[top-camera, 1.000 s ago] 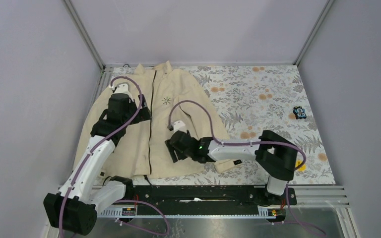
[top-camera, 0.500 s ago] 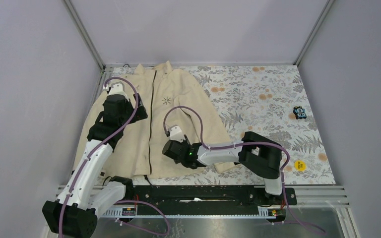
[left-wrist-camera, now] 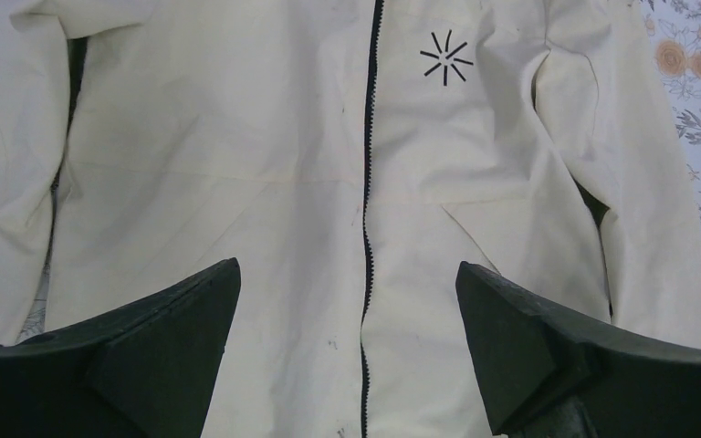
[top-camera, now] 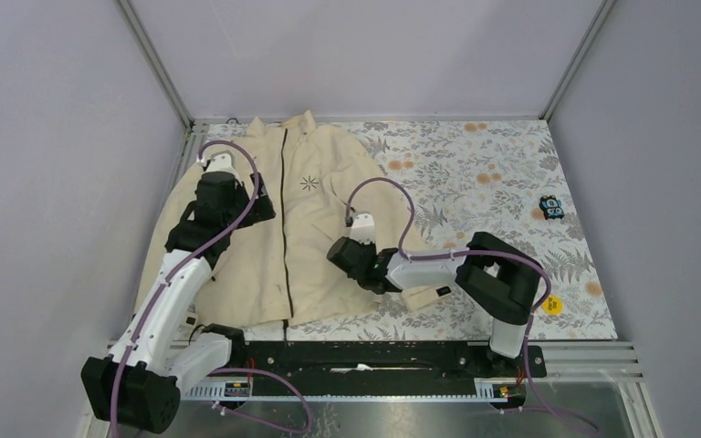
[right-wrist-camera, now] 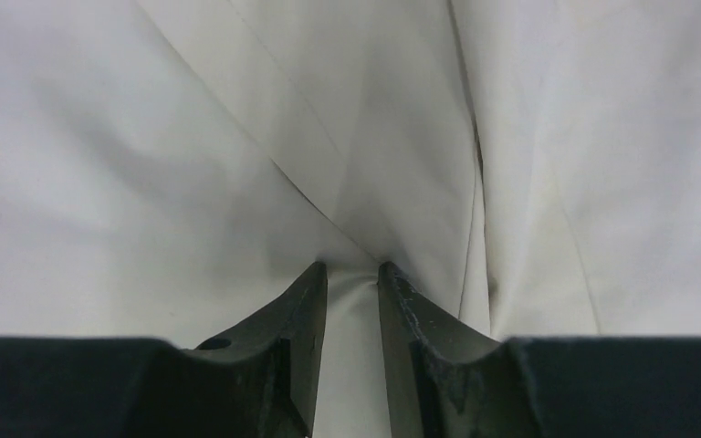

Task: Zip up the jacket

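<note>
Item: jacket (top-camera: 329, 228), flat; zipper (top-camera: 285, 239) axis 12-to-6. Nearer: left gripper (left-wrist-camera: 347, 274), jaws wide apart, zipper at its 3 o'clock. Farther: right gripper (right-wrist-camera: 353, 274), pinching jacket fold, zipper at 9 o'clock.

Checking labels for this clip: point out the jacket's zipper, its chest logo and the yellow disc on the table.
zipper (left-wrist-camera: 366, 228), left wrist view, middle of the dark line.
chest logo (left-wrist-camera: 446, 57), left wrist view, centre of the starburst.
yellow disc (top-camera: 552, 306), top external view, its centre.
</note>
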Action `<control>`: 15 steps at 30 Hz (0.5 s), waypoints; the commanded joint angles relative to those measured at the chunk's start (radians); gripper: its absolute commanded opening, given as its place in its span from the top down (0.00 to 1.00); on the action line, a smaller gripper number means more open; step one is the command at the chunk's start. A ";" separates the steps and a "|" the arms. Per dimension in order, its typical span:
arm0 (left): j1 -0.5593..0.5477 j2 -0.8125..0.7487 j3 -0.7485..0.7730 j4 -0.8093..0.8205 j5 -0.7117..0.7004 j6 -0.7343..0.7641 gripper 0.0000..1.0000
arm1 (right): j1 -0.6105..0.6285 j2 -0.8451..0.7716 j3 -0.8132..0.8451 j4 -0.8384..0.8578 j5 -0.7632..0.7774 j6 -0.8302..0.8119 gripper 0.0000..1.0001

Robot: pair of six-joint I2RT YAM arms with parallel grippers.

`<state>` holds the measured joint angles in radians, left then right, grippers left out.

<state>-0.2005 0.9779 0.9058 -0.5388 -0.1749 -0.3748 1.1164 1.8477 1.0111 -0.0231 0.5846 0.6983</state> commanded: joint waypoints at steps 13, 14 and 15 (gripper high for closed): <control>-0.019 0.213 -0.052 -0.136 0.255 -0.148 0.01 | 0.031 -0.190 -0.039 0.164 -0.317 -0.241 0.27; -0.029 0.243 -0.040 -0.152 0.244 -0.150 0.01 | 0.034 -0.172 -0.026 0.177 -0.340 -0.214 0.26; -0.036 0.275 -0.031 -0.169 0.226 -0.153 0.01 | 0.042 -0.149 -0.006 0.177 -0.350 -0.185 0.25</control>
<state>-0.2127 1.1675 0.8566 -0.6357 0.0395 -0.4961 1.1343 1.6817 0.9482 0.0669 0.3496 0.4942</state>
